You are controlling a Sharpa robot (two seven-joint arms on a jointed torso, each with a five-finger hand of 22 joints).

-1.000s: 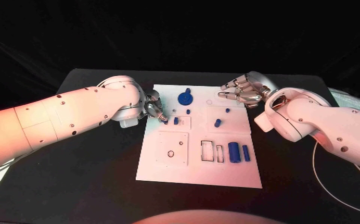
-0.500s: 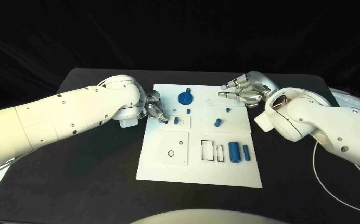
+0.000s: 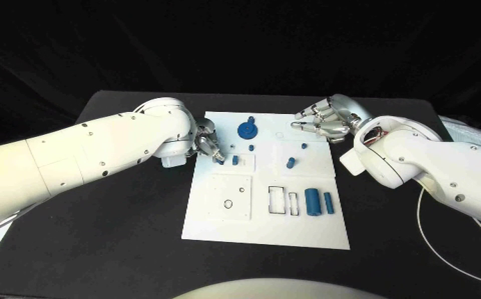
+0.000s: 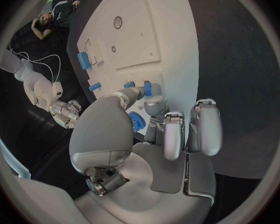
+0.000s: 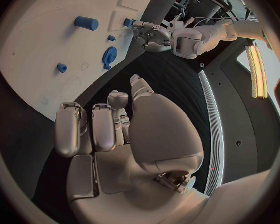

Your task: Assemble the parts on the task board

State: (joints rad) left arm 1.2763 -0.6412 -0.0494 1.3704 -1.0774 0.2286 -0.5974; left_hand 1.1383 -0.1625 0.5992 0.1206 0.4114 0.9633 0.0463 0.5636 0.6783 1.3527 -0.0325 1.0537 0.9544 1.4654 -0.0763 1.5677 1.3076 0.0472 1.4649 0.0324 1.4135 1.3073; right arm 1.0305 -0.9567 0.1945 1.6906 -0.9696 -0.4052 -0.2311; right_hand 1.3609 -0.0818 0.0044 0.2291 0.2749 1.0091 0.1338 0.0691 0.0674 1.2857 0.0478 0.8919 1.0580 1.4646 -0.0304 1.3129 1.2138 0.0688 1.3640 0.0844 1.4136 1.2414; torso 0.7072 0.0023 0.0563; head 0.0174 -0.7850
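Task board (image 3: pixel 301 229) (white) under left hand (image 3: pixel 206 145); right hand (image 3: pixel 322 121) beside.

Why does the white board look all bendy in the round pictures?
Left wrist view: a fisheye lens curves the task board behind the left robot hand. Right wrist view: the same bending, behind the right robot hand. Head view: the board's edges run straight.

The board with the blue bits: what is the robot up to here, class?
The robot is assembling blue parts on the white board. Its left hand reaches over the board's left edge, fingertips down at a small part. Whether it grips it is unclear. The right hand hovers by the far right corner, fingers curled, holding nothing. The gear and cylinder lie untouched.
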